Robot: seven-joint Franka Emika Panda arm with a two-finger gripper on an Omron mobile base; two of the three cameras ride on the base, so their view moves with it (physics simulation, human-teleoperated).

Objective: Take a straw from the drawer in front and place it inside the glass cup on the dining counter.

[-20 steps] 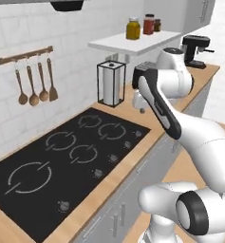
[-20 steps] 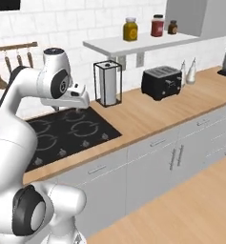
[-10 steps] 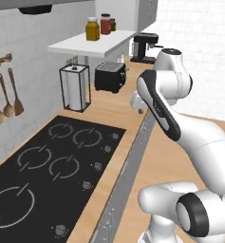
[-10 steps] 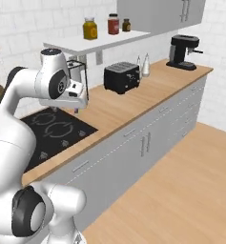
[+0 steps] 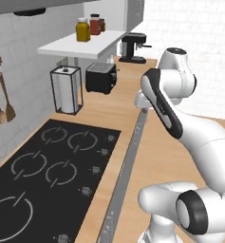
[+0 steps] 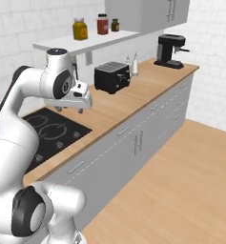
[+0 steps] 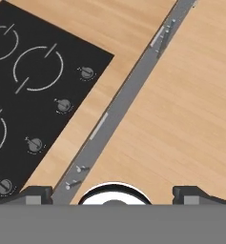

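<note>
I hold the white arm's two-finger gripper (image 6: 69, 109) above the wood worktop's front edge, jaws spread fully and holding nothing. The black hob (image 7: 28, 90) with round knobs is cut off at the hand view's left edge. A light grey drawer front (image 6: 77, 167) under the hob is closed; its contents are hidden from me.
</note>
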